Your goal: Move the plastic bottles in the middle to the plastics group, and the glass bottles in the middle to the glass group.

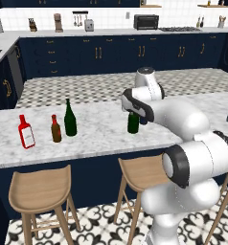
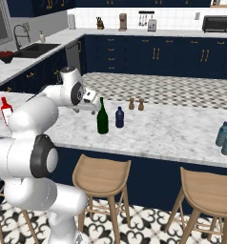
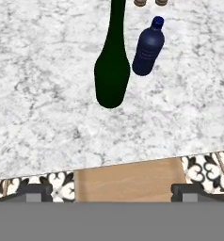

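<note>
1. Two tall dark green bottles stand on a white-grey veined marble counter. One green bottle rises just ahead of the jaws, nothing between them and it; the other green bottle stands well off to the jaws' left, right beside the glass group.
2. Gripper: jaws spread wide, holding nothing, hovering above the near edge of the counter. The two dark finger tips sit low in the hand view.
3. Small navy-blue bottle: ribbed plastic-looking body, narrow neck, blue cap. It stands just beyond and to the right of the near green bottle, close to it but apart.
4. Glass group, far left of the jaws: red flat-sided bottle with a white label, and a smaller brown bottle with a red cap.
5. Plastics group, far right of the jaws: two pale blue bottles with darker tops, side by side.
6. Two small brown shakers stand beyond the navy bottle.
7. Below the jaws, rounded wooden stools stand against the counter on a black-and-white patterned tile floor.
8. Room: navy cabinets with brass handles, white tiled backsplash, and a dark toaster oven on the back counter.
</note>
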